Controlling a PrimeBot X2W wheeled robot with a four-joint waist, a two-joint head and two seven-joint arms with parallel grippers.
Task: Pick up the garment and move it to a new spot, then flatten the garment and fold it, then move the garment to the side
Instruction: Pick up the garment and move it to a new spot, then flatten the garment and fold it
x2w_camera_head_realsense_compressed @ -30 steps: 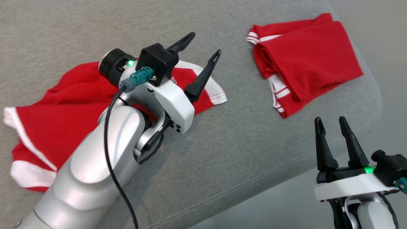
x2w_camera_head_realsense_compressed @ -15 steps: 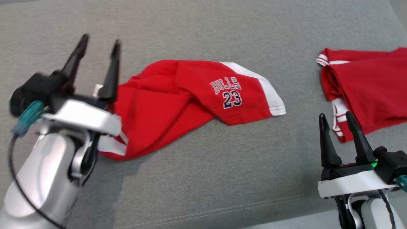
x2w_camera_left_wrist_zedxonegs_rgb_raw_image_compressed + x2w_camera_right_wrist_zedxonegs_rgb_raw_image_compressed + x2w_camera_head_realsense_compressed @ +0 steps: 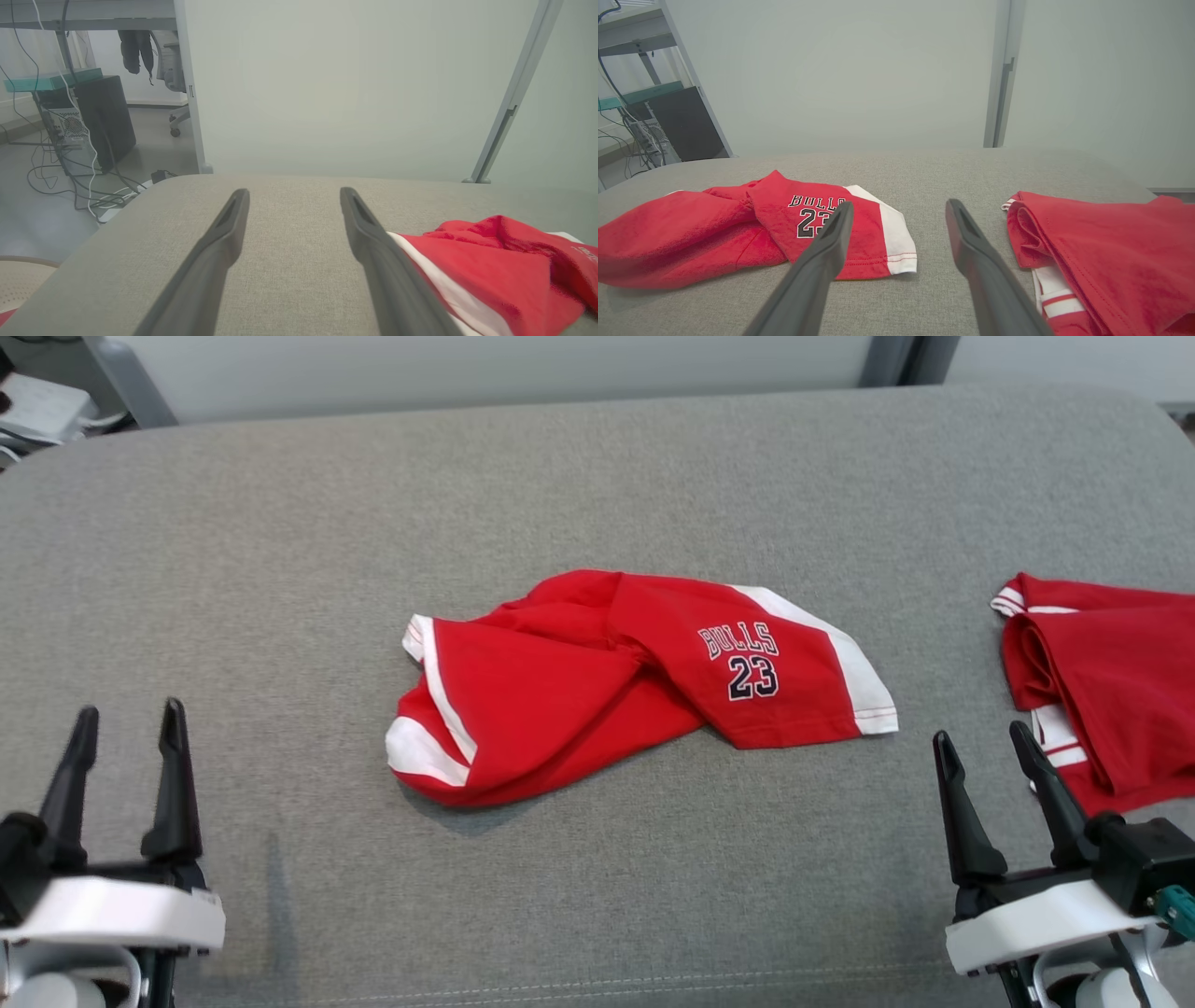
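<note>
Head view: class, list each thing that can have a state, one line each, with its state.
red Bulls 23 garment: crumpled, unfolded, lying free on the grey cushion.
second red garment: folded, at the cushion's right.
left gripper: open, empty.
right gripper: open, empty.

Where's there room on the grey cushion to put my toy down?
Bare cushion lies left of the shorts, along the back behind them, and in front, between the left gripper and right gripper. It's crowded on the right, where the folded garment sits near the shorts.
</note>
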